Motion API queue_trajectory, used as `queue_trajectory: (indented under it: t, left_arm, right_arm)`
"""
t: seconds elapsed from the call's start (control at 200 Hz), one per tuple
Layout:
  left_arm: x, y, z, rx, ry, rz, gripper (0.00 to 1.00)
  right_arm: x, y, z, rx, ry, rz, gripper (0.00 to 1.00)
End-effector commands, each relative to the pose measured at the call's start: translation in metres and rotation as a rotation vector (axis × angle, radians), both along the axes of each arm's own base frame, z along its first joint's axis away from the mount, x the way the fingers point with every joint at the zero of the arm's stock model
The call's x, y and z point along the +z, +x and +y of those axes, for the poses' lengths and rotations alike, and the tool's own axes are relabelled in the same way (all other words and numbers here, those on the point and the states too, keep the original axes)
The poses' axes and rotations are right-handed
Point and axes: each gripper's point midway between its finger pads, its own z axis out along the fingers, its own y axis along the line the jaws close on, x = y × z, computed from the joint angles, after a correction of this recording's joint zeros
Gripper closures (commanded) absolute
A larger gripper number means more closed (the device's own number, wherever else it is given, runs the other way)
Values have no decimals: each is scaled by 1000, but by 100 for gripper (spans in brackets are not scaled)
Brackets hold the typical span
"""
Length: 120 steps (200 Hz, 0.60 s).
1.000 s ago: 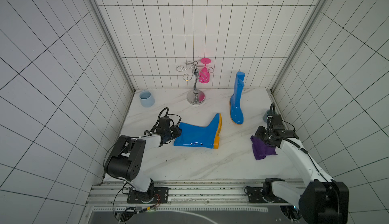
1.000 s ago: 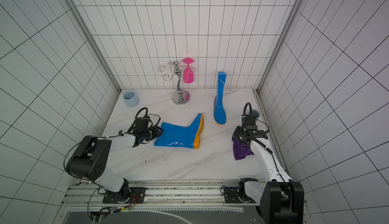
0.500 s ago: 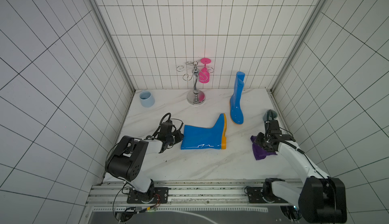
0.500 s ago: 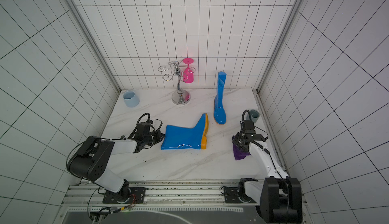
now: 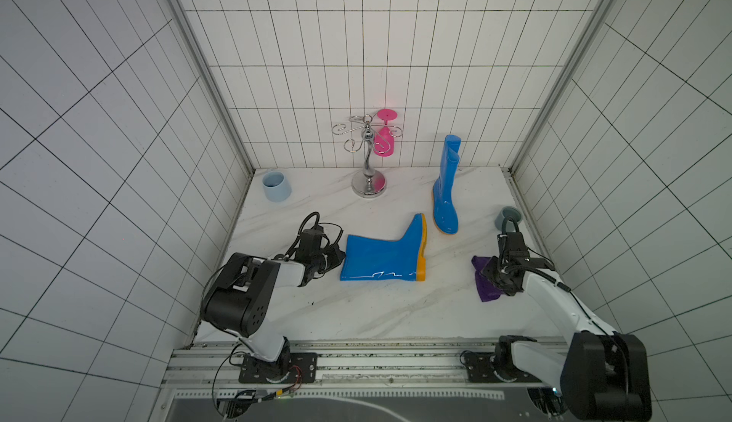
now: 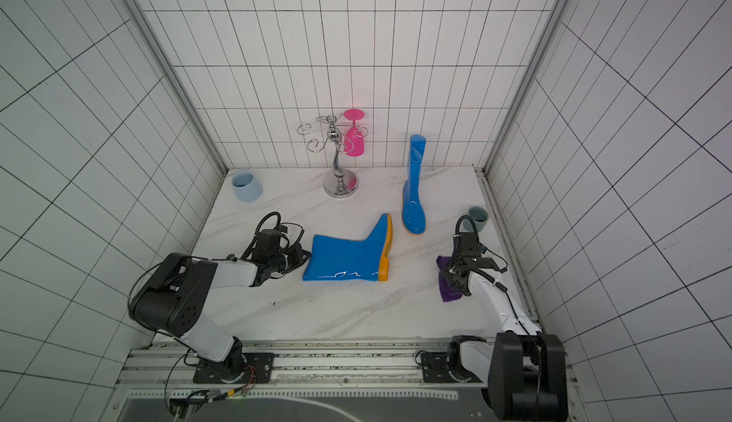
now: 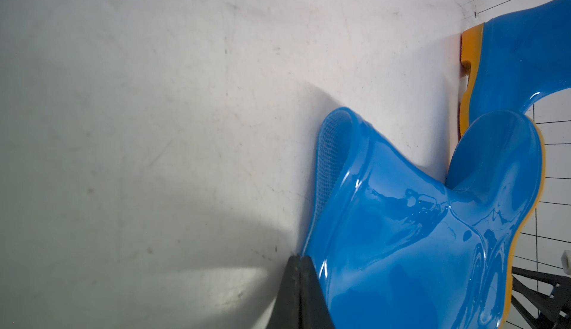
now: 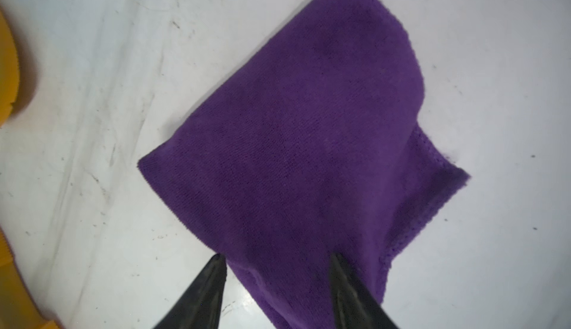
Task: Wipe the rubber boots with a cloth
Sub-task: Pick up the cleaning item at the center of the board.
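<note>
Near the front of the table (image 5: 356, 309), on its right side, the cloth (image 8: 309, 126) lies flat. The right hand (image 8: 278, 256) is half spread over one corner, one fingertip (image 8: 340, 268) on the fabric. Slightly farther back and to the left, the left hand (image 7: 299, 258) is pinched tight on the cuff edge of the lying boot (image 5: 380, 257), whose orange sole faces the cloth. Beyond, the standing boot (image 5: 445, 186) is upright near the rear wall.
</note>
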Motion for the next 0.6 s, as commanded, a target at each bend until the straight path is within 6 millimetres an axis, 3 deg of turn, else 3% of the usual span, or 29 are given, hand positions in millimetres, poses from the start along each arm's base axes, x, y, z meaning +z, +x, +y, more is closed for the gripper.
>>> queue_trajectory:
  t: [0.0,0.23,0.33,0.445,0.595]
  left_arm:
    - [-8,-1,0,-16,9,27,96]
    - [-12,-2,-2,-26,6,39,96]
    - [-13,-1,-1,-27,9,41,96]
    - [-13,0,-1,-27,9,37,96]
    - [-11,1,-2,-27,12,35,96]
  right_arm:
    - [-20,-17,-10,-61,-14,56,44]
    - [-36,-9,-6,-68,22,46,47]
    - [-46,-7,-2,-54,45,55,53]
    - [-53,-7,4,-32,76,54,67]
    - [-57,-9,7,-5,83,50,98]
